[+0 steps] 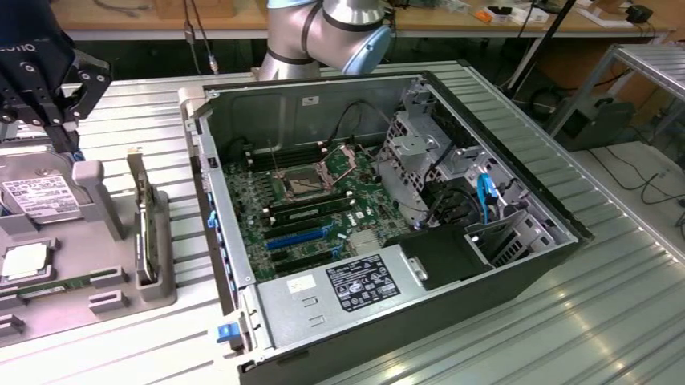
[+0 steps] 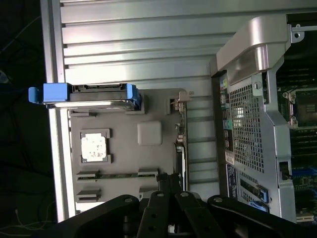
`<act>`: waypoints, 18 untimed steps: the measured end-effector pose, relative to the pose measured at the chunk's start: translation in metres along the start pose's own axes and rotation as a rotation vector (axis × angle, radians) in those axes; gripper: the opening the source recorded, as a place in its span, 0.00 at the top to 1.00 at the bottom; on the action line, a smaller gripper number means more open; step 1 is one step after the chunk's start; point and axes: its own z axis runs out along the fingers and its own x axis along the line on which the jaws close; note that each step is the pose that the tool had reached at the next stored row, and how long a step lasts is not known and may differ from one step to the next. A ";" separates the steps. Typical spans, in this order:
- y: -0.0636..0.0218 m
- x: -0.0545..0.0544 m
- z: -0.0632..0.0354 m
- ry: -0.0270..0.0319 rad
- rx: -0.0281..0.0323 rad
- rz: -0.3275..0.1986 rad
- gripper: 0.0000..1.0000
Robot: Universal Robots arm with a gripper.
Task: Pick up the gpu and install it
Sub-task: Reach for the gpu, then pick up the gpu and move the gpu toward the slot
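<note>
Here the claw (image 1: 59, 128) is clenched on nothing. Its fingers sit together in the wrist view, and it hangs over the grey tray (image 1: 107, 301) at the exterior view's left, nearest the silver drive (image 1: 38, 200). The gpu (image 1: 138, 204) has not been picked up. It stands on edge in a slot along the side of the tray that faces the open computer case (image 1: 310, 100), and from the wrist it reads as a thin dark line (image 2: 183, 148) with its metal bracket at one end.

The step in hand looks like the approach. Done well, it would put the claw square over the card's upper edge, with the fingers spread enough to straddle that narrow edge. The grip probably belongs near the middle of the card's length, so the card does not swing. The lift likely wants to follow the slot straight up, because a tilted pull could bind the card in the tray. The drive and the tray's raised blocks sit close by, so a high, clean line in seems wise.

The desk (image 1: 599, 321) is ribbed silver metal, slatted and reflective, and the tray and the case sit on it just beside each other. The case lies open with its motherboard (image 1: 310, 216) exposed, and the arm (image 1: 321, 36) rises behind it. Beyond are a wooden bench (image 1: 450, 20) with cables on it and a metal rack (image 1: 642, 72) at the exterior view's right.
</note>
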 end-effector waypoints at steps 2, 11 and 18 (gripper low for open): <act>-0.0005 0.004 -0.0002 0.0001 -0.0006 0.000 0.89; -0.0002 0.000 0.0000 0.0000 -0.0008 0.000 0.89; -0.0002 0.000 0.0000 0.0000 -0.0008 0.000 0.89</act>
